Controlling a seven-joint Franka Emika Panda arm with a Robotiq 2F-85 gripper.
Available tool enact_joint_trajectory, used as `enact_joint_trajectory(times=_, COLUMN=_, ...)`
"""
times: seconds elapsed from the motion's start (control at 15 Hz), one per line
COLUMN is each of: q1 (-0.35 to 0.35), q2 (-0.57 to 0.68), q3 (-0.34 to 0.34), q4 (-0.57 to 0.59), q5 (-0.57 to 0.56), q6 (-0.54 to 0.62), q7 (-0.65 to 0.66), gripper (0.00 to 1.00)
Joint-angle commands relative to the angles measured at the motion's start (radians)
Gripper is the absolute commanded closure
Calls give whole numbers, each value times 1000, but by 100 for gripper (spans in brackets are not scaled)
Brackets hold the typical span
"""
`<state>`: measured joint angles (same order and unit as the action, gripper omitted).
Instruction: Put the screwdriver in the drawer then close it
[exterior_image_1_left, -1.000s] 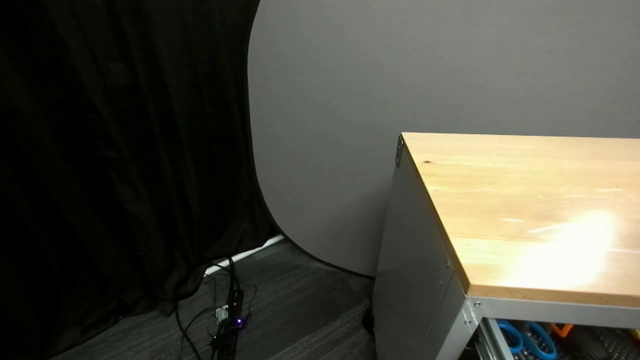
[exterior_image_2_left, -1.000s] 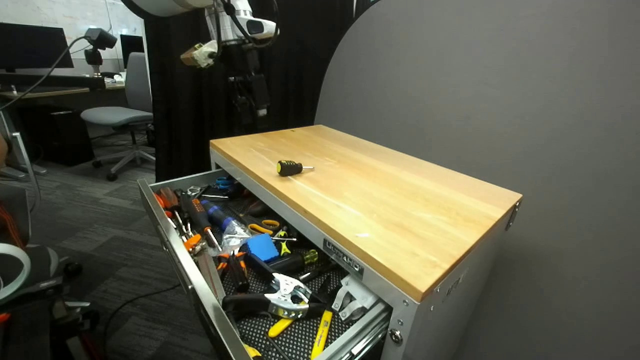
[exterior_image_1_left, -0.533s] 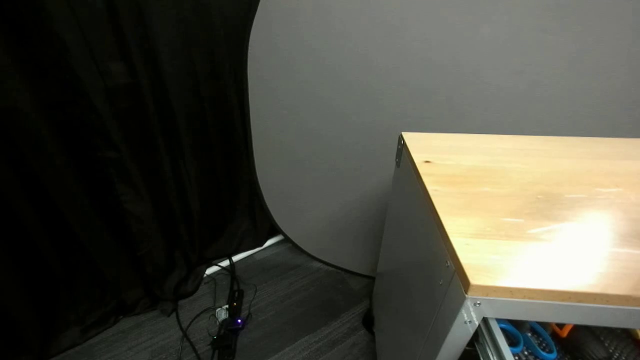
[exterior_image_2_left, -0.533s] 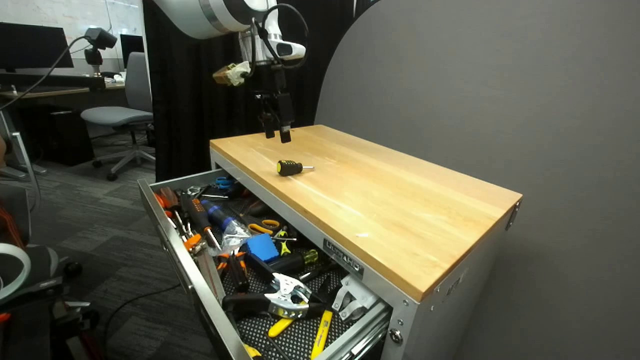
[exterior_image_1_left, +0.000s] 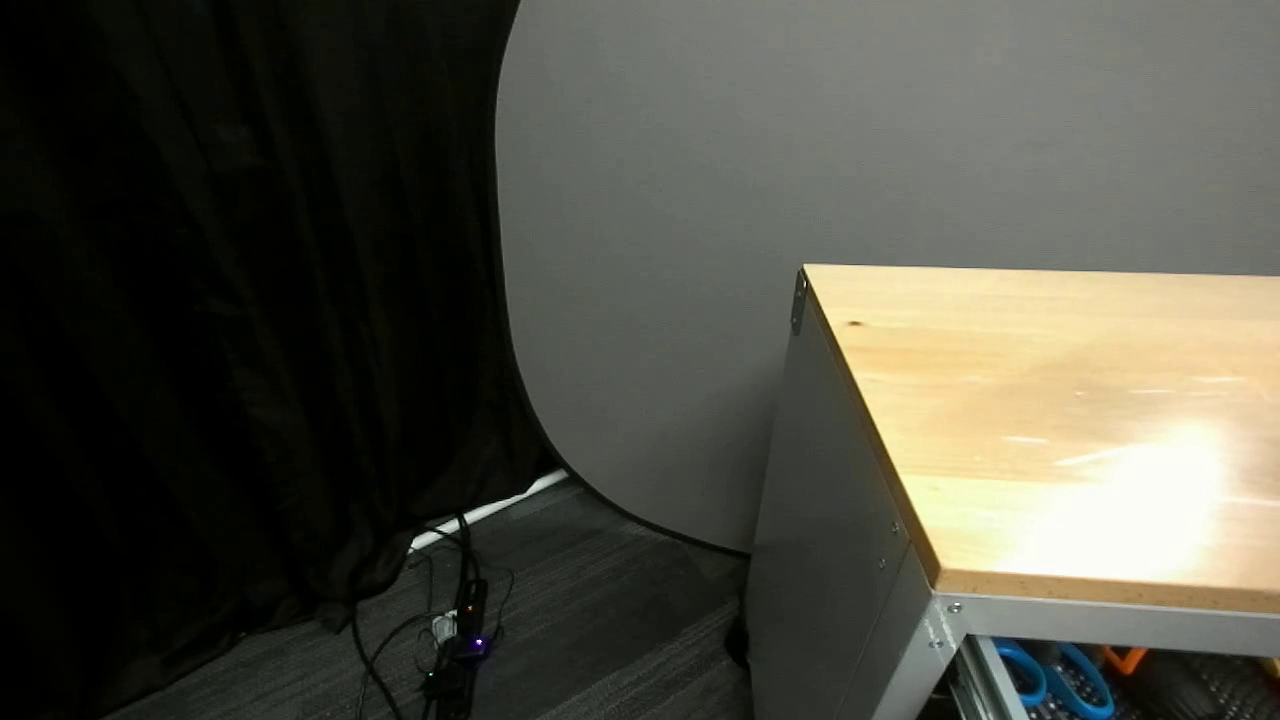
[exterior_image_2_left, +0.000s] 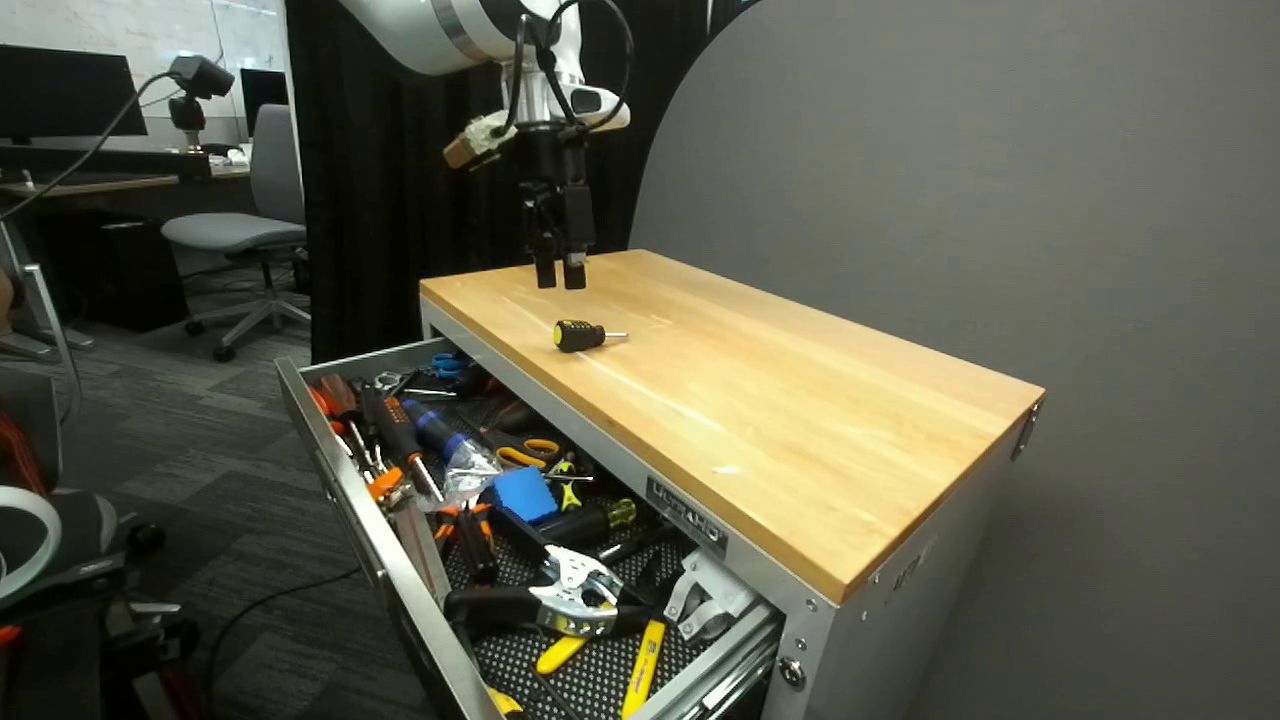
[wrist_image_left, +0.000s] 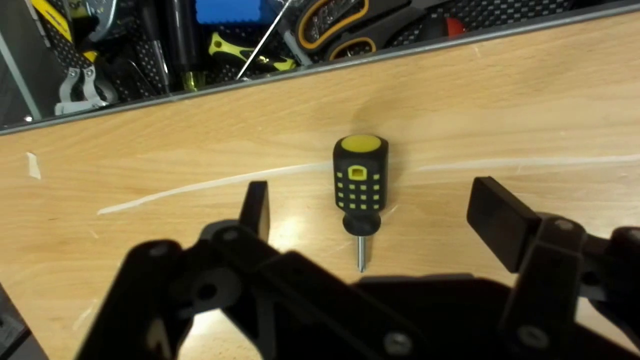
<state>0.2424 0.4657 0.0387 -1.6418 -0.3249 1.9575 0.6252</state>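
Wooden tabletop (exterior_image_2_left: 800, 420) with one screwdriver (exterior_image_2_left: 578, 336), drawer (exterior_image_2_left: 370, 515) open

We see one grey cabinet (exterior_image_2_left: 925, 630) before a grey backdrop (exterior_image_1_left: 800, 150) and a black curtain (exterior_image_1_left: 250, 250) in both exterior views. Its front badge (exterior_image_2_left: 685, 512) carries pale lettering too blurred for us to read; marks (exterior_image_2_left: 908, 570) on its side and on a yellow handle (exterior_image_2_left: 645, 665) in the drawer are also illegible to us. We count one screwdriver, black with yellow spots, lying on its side on the tabletop, handle end toward the drawer. Inside the drawer, among many tools, we pick out one blue block (exterior_image_2_left: 525, 495), one silver clamp (exterior_image_2_left: 575, 592) and one pair of orange-rimmed scissors (wrist_image_left: 380, 31). Farther back stand two monitors (exterior_image_2_left: 70, 92) and a grey chair (exterior_image_2_left: 240, 232). Above the tabletop hang the jaws; in the wrist view we find them spread wide on either side of the screwdriver, apart from it and holding nothing.
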Motion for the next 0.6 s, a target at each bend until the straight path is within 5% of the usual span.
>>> enact_joint_trajectory(times=0.0, q1=13, q2=38, q3=-4, q4=80, q5=42, q6=-74, q7=-9, gripper=0)
enact_joint_trajectory(times=0.53, q1=-39, q2=0, q3=-8, q4=26, q5=126, q6=47, q7=-67, gripper=0)
